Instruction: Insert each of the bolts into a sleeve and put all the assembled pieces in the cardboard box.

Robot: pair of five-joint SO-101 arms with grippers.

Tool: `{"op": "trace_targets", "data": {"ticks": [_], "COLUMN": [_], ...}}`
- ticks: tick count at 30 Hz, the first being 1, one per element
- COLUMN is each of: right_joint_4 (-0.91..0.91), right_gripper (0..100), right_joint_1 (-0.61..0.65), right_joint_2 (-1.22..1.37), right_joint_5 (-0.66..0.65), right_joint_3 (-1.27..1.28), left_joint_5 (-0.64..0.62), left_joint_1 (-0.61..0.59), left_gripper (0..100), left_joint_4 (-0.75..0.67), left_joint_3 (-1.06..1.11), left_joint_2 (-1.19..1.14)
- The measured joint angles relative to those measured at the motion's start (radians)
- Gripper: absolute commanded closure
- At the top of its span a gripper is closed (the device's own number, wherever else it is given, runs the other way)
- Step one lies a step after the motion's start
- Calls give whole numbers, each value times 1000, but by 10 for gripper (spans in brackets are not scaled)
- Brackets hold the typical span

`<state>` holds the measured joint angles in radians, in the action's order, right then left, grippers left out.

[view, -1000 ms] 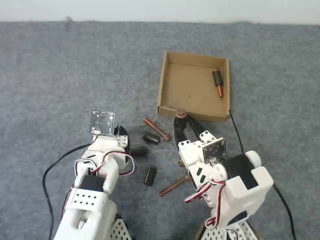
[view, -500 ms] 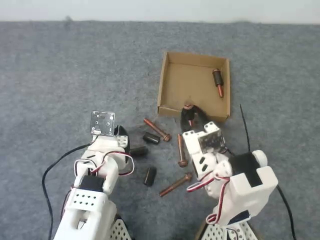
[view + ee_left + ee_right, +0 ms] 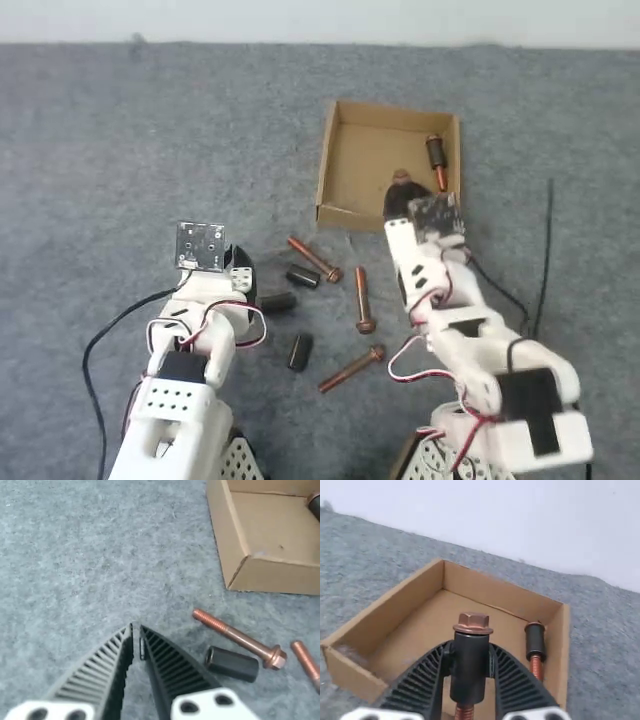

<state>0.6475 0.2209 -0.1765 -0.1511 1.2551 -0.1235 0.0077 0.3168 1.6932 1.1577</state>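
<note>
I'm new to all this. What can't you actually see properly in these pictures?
High view: the right arm's wrist hides most of the held bolt and sleeve.
Right wrist view: that bolt's tip runs off the edge.
Left wrist view: a loose bolt is cut by the edge.

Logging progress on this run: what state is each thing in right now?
Right gripper, shut on the held piece over the cardboard box.
Held piece, bolt seated in its sleeve, upright.
Left gripper, shut, empty.
Cardboard box, open-topped, one finished piece lying inside.
Three loose bolts, lying bare on the carpet.
Three loose sleeves, lying empty on the carpet.
</note>
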Motion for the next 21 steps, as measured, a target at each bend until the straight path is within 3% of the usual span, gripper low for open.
{"op": "trace_targets", "data": {"ticks": [13, 21], "right_joint_4": [-753, -980], "right_gripper": [993, 993], "right_joint_1": [-52, -52], "right_joint_2": [-66, 11], "right_joint_5": [0, 0], "right_joint_3": [-379, -635], "left_joint_5": [-2, -2], "left_joint_1": [0, 0], "left_gripper": [981, 981], "left_joint_4": [0, 0], "left_joint_3": [0, 0], "left_joint_2": [0, 0]}}
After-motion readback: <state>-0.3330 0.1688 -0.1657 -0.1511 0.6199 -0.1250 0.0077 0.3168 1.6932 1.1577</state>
